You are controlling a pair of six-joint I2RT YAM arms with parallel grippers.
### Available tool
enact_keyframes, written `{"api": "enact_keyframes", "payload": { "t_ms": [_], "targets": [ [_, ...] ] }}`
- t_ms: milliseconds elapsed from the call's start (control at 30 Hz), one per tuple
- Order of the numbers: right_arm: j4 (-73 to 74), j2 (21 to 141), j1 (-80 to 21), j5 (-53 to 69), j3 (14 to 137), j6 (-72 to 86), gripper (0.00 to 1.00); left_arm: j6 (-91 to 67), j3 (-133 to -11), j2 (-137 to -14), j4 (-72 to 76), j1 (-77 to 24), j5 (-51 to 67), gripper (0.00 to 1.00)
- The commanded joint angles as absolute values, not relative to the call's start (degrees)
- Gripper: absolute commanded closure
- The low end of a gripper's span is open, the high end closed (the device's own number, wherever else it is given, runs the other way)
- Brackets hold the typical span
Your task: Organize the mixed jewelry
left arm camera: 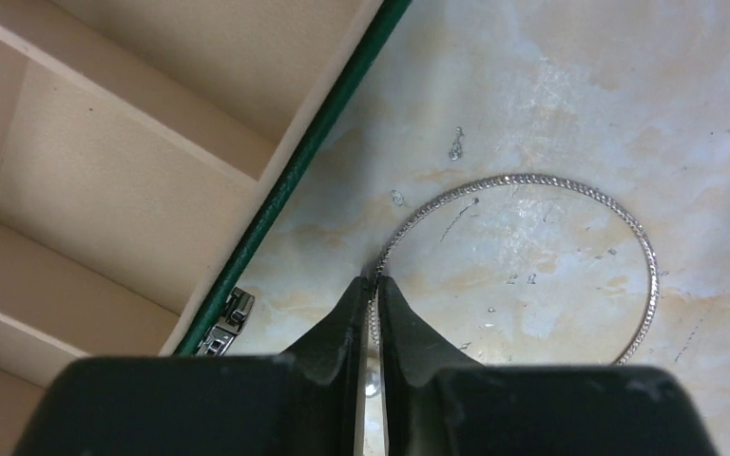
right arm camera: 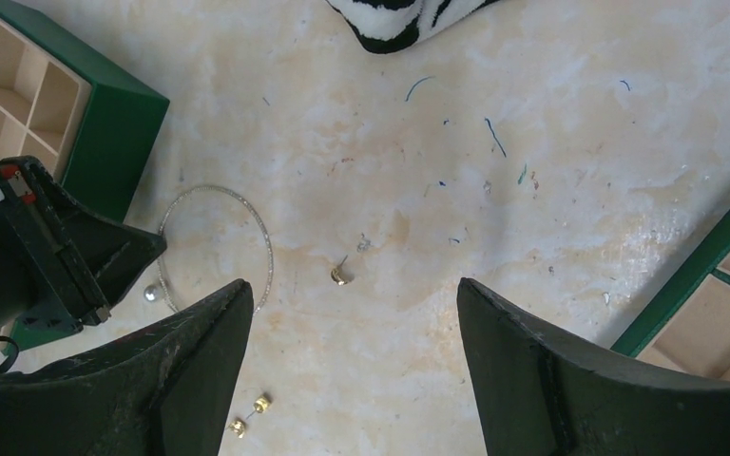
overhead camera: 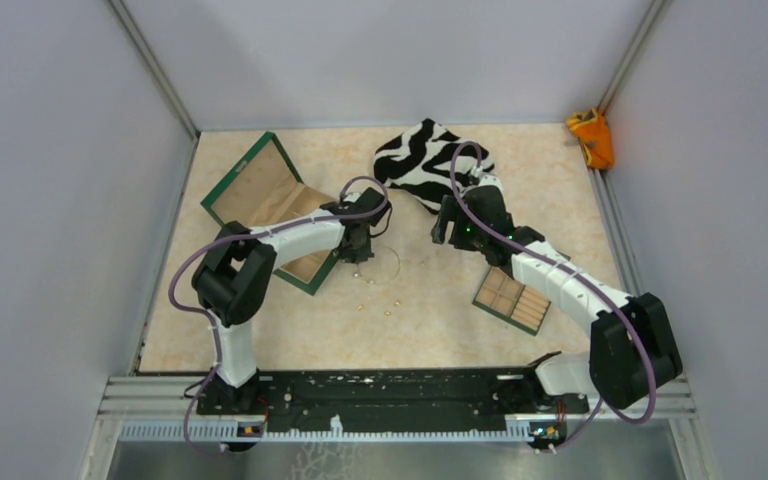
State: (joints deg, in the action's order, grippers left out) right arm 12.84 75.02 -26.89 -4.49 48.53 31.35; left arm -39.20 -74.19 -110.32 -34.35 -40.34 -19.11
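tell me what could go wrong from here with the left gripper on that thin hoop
1. The left gripper pinches the silvery hoop only at its very fingertips; the thin wire could slip out or swing when lifted.
2. The wall of the green box stands right beside the grip; a dangling hoop may catch on it.
3. Small gold studs lie loose near the hoop; dragging it could scatter them.

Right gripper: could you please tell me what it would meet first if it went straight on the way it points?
Probably the bare table close by the gold stud: the right gripper, jaws open, aims down there. The silvery hoop lies off to one side. Depth is hard to judge.
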Motion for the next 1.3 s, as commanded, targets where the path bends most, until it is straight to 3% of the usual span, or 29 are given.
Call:
{"api": "enact_keyframes", "payload": {
  "t_ms": [0,67,167,500,800,933,1167,1267],
  "targets": [
    [11.2,75.7,-27.5,-3.5,50.5,31.7,0.21,-40.4,-72.4,-110.6,-36.5,-40.1,-19.3,0.89],
    [11.5,76.7,-27.5,-3.1,50.7,31.7,0.21,-39.1,-73.5,-110.0,-37.1,-40.1,-21.3,0.9],
    [12.6,77.8,-27.5,-2.8,50.8,32.0,0.21,-36.4,-75.3,-109.7,-37.9,-39.9,-23.3,1.0],
    [10.7,77.3,-27.5,-0.3,50.0,32.7,0.21,-32.2,-78.6,-105.2,-37.7,-39.8,-21.7,1.0],
    [-7.3,79.0,-27.5,14.7,46.8,39.0,0.21,-31.0,-81.7,-99.6,-38.6,-39.7,-22.0,1.0],
    [-15.6,80.0,-27.5,15.5,43.0,42.5,0.23,-30.5,-81.7,-98.5,-38.6,-39.6,-21.6,1.0],
    [6.5,86.2,-28.0,9.4,54.1,37.2,0.33,-30.6,-79.2,-99.1,-38.4,-39.6,-18.6,1.0],
    [12.3,88.0,-29.2,6.6,57.3,35.2,0.39,-31.4,-77.3,-99.4,-37.8,-39.6,-16.5,0.88]
  ]
}}
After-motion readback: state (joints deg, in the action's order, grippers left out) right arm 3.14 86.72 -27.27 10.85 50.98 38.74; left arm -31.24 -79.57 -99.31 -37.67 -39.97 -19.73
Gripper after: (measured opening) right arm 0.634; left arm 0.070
